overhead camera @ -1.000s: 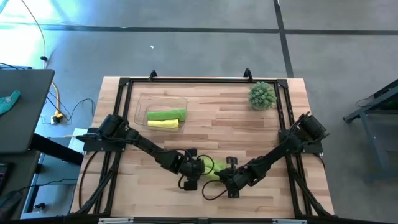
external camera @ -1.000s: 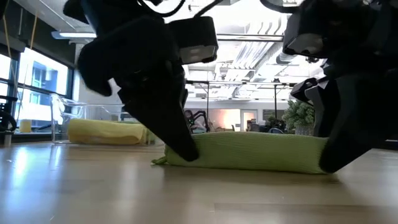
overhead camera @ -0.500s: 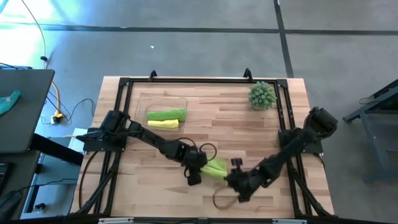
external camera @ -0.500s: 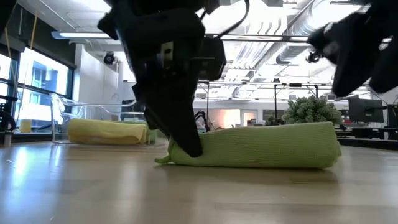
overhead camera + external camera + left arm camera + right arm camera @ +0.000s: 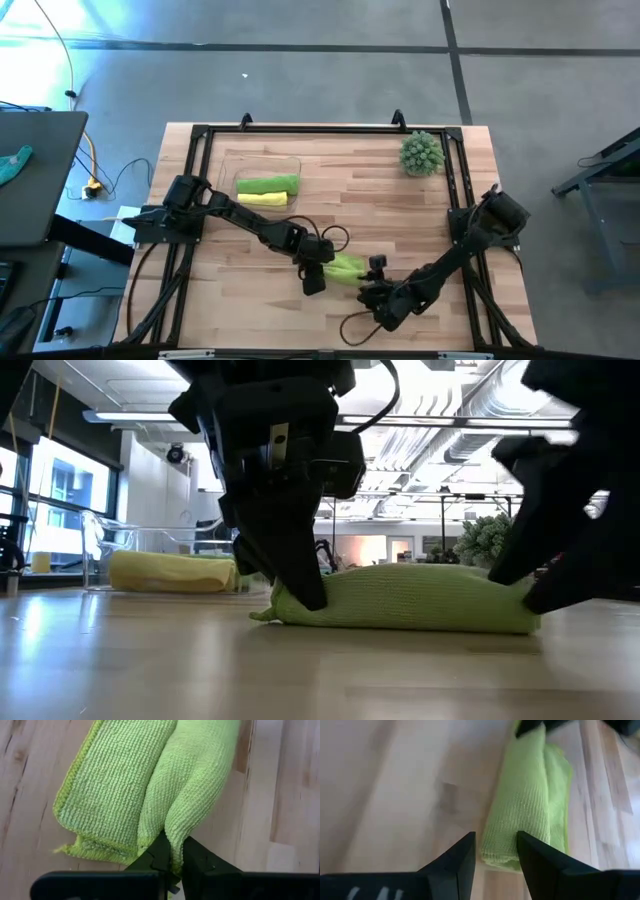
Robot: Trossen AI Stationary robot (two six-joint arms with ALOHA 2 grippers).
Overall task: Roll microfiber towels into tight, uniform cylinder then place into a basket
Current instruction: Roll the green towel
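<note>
A rolled lime green microfiber towel point(image 5: 347, 266) lies on the table near the front middle, seen from the side in the low view point(image 5: 410, 595). My left gripper point(image 5: 320, 272) is shut on its left end. My right gripper point(image 5: 368, 287) stands open at the roll's right end point(image 5: 512, 852), with that end showing between its fingers. In the basket point(image 5: 225, 165) at the back left lie a green roll point(image 5: 268, 184) and a yellow roll point(image 5: 262, 199). My left gripper pinches a raised fold of the towel's outer layer point(image 5: 172, 832) between its two fingers, at the roll's left end. The fingers slant down from above and from the left. The roll lies with its whole length on the table. My right gripper: I cannot tell whether its fingers point(image 5: 532, 857) touch the roll's end.
A spiky green ball plant point(image 5: 421, 154) stands at the back right corner. A black frame point(image 5: 300, 130) runs along the table's edges. Bare wood lies between the basket and the plant.
My right gripper came off the roll's right end, swung up and toward the right, then came back down beside that end. My left gripper went a little toward the right edge and rolled at the wrist, staying at the left end. The roll turned slightly on the table.
</note>
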